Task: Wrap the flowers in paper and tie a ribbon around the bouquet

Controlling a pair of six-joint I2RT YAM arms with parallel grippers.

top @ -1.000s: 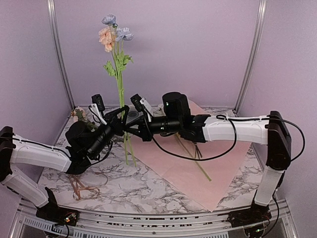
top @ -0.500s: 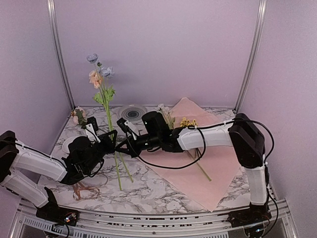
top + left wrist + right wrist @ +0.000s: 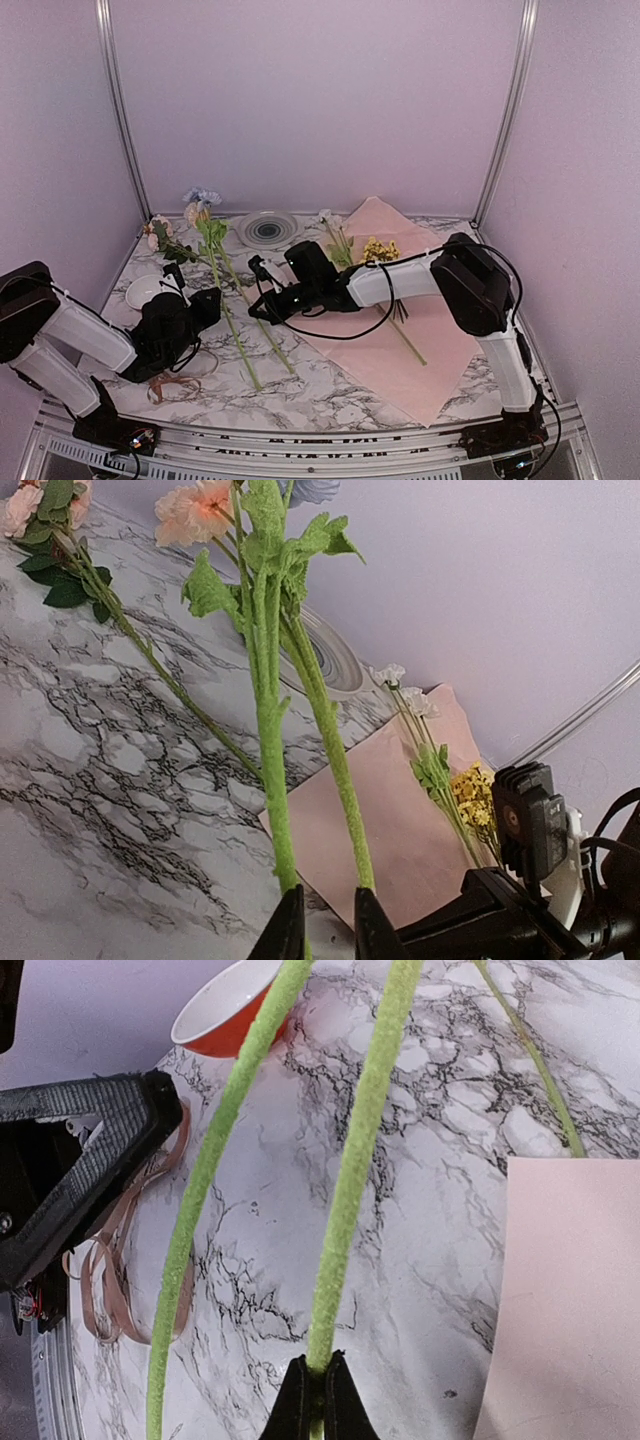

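Two long green flower stems (image 3: 228,310) lie low over the marble, their pink and bluish blooms (image 3: 200,203) at the back left. My right gripper (image 3: 318,1360) is shut on one stem (image 3: 355,1180); it sits at the paper's left corner (image 3: 256,307). My left gripper (image 3: 327,895) is low at the left (image 3: 207,304), its jaws a little apart, with the other stem (image 3: 268,730) running down behind the left finger. The pink paper (image 3: 420,340) lies flat on the right, carrying a yellow sprig (image 3: 380,248) and thin stems. The tan ribbon (image 3: 165,385) lies curled at the front left.
A grey ringed plate (image 3: 265,228) stands at the back. A pink rose sprig (image 3: 158,236) lies at the back left. A small orange-red bowl (image 3: 225,1010) stands left of the stems. Purple walls with metal posts (image 3: 118,110) close in the marble table (image 3: 330,390).
The flowers have swung down from upright to lying toward the back left. Both arms have dropped low. The left jaws have parted slightly.
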